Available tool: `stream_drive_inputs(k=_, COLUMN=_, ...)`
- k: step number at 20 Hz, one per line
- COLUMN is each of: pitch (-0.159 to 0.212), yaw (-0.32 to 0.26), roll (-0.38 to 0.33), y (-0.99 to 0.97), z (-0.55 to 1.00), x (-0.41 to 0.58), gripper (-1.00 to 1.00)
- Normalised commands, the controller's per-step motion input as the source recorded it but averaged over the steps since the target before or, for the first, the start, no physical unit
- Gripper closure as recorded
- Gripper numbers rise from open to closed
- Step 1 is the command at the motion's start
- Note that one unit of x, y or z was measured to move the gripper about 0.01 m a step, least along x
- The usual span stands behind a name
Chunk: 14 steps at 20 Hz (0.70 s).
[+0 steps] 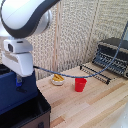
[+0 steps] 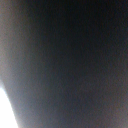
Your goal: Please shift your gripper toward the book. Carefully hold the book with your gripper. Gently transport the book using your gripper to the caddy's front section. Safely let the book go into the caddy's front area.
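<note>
The thin dark navy-blue hardcover book (image 1: 15, 92) stood upright at the exterior view's left, above the large black fabric caddy (image 1: 30, 114), my white boxy gripper (image 1: 19, 80) over its upper edge. Whether my jaws pinched it, I could not tell; my wrist view was dark blur. Nearby on the pale wooden table (image 1: 95, 102) stood a red plastic cup (image 1: 80, 84).

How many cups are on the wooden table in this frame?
1. A red cup stands on the wooden table, beside a small bowl holding something yellow, and in front of the toaster oven. The arm and caddy may hide others.
</note>
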Motion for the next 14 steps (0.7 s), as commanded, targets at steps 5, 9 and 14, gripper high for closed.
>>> stream_drive_inputs(k=5, pitch=0.023, yaw=-0.055, roll=-0.013, y=0.07, z=0.02, x=0.006, gripper=-1.00)
stream_drive_inputs(k=9, pitch=0.016, yaw=-0.016, roll=0.017, y=-0.08, z=0.26, x=0.048, gripper=-1.00)
stream_drive_inputs(k=14, pitch=0.038, yaw=-0.026, roll=0.046, y=-0.18, z=0.45, x=0.134, gripper=-1.00)
